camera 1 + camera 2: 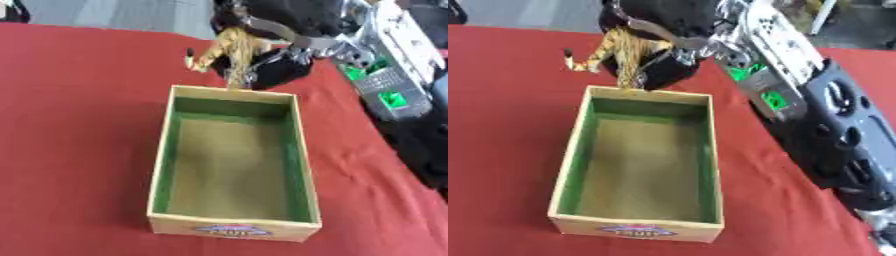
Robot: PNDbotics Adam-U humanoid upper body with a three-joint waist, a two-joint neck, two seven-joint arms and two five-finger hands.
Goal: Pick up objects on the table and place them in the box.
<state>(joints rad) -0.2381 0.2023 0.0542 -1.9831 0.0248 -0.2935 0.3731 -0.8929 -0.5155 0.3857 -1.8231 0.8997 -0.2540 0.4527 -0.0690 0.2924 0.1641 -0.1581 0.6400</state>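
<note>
A wooden box (161, 175) with green inner walls and a bare tan floor stands on the red tablecloth, open side up. Just beyond its far rim my right hand (271, 62) is shut on a striped yellow-and-black toy tiger (229, 49), holding it above the cloth. The tiger's legs hang down near the box's far edge and its tail (189, 56) sticks out to the left. My right arm (780, 60) comes in from the right. The left hand shows in neither view.
The red cloth (70, 125) covers the table on both sides of the box. My right forearm, silver with green lights (773, 99), lies over the table's right side. Grey floor (114, 12) shows past the far edge.
</note>
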